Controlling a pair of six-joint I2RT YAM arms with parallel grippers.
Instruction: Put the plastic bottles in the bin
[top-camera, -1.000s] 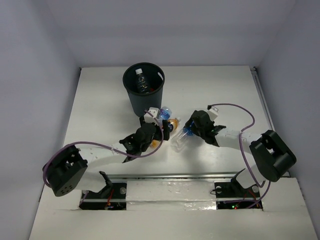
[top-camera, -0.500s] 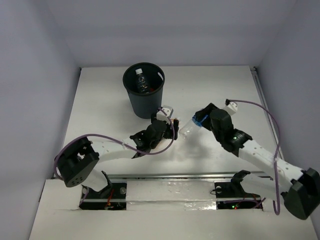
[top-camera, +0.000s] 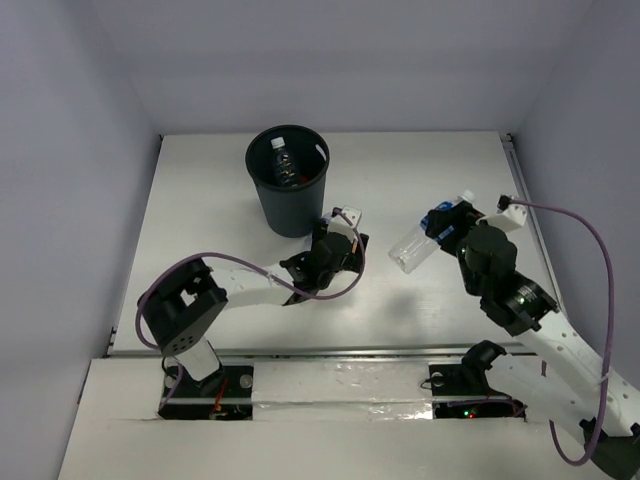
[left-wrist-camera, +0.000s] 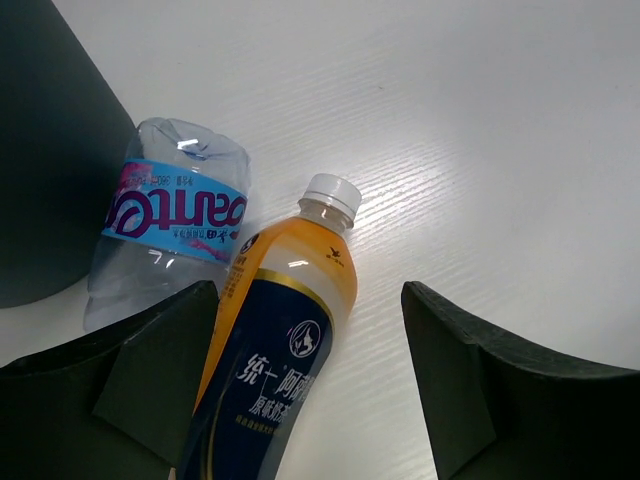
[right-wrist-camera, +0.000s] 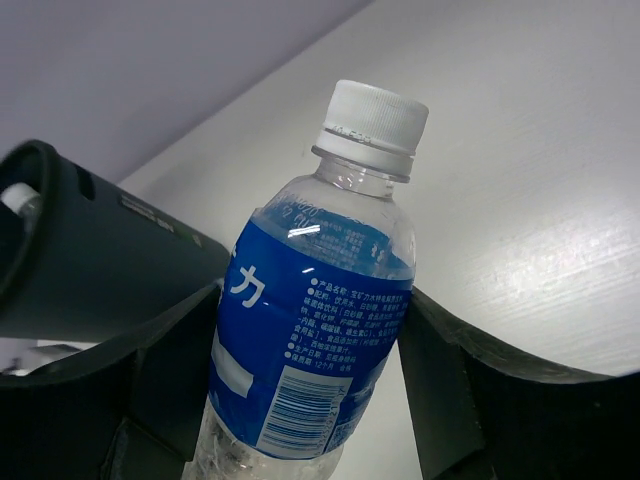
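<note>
Right pincer (right-wrist-camera: 303, 385) has swung rightward, blue-labelled bottle (right-wrist-camera: 322, 290) clamped between.

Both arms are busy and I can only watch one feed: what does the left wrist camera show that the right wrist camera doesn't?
Left wrist only: the orange bottle lying on the table between the fingers of the open left gripper, with a crumpled blue-banded bottle beside it, next to the bin. Right wrist only: a blue-labelled bottle with a white cap, clamped in the right gripper. Both: the black bin at the left and the white table.
</note>
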